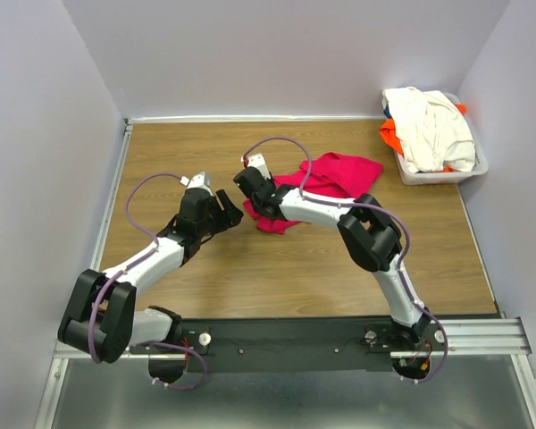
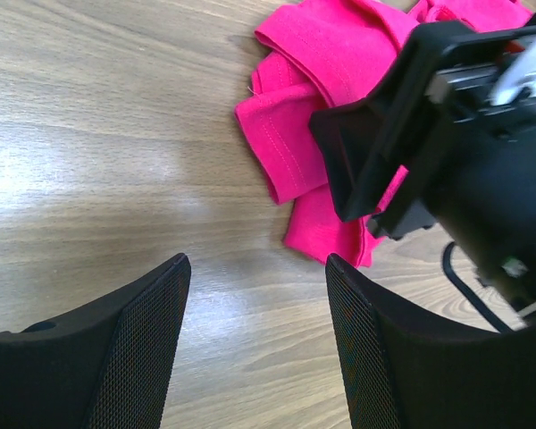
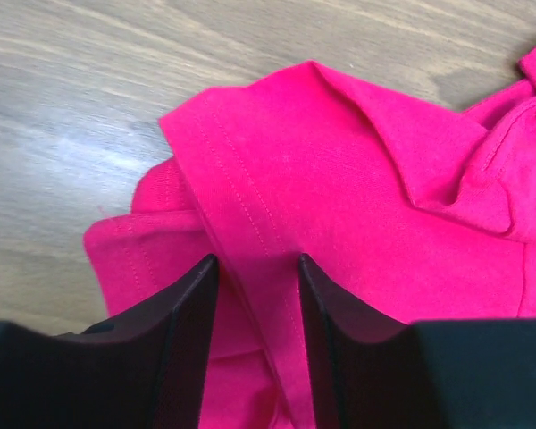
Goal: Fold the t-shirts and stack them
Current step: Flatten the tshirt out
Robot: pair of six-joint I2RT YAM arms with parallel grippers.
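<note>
The crimson-pink t-shirt [image 1: 326, 176] lies crumpled on the wooden table, right of centre. My right gripper [image 1: 253, 202] is at its left end. In the right wrist view the gripper [image 3: 256, 268] has its jaws close together, with a stitched hem fold of the pink t-shirt [image 3: 339, 179] between them. My left gripper [image 1: 225, 214] is open and empty just left of the shirt, low over bare wood. In the left wrist view the gripper [image 2: 257, 268] faces the pink cloth [image 2: 290, 134] and the right gripper's body [image 2: 447, 134]. The cream-white t-shirt [image 1: 433, 128] and the orange t-shirt [image 1: 390, 137] lie in the basket.
The white plastic basket [image 1: 476, 170] stands at the back right corner by the wall. White walls close in the table on three sides. The two grippers are close together near the table's middle.
</note>
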